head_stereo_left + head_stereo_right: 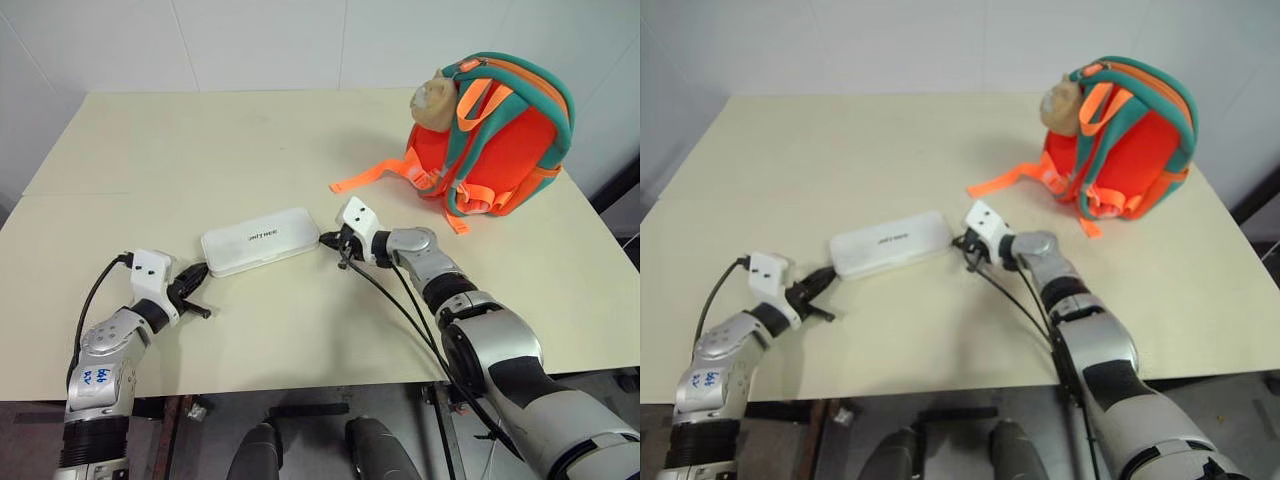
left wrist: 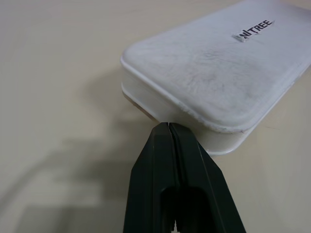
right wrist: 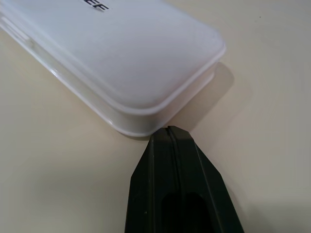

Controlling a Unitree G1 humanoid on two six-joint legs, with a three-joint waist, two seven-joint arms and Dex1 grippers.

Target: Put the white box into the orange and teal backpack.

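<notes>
On the left, the left gripper (image 1: 197, 277) has its two black fingers pressed together, with nothing between them. Its tip sits right at the left end of the white box (image 1: 260, 240). In the left wrist view the tip looks like it touches the side of the box, but I cannot be sure.

The box lies flat on the table (image 1: 150, 160), in the middle, near the front.

Next comes the right gripper (image 1: 330, 240). Its fingers are pressed together too, and they hold nothing. Its tip is right at the right end of the box.

Far on the right, toward the back, stands the orange and teal backpack (image 1: 500, 140), well apart from the box.

I think the robot is getting ready to slide the box between both tips. Next it needs to slide it a little to the right, flat on the table, and later open both grippers.

I cannot see an opening in the backpack, so I cannot tell if it is unzipped.
</notes>
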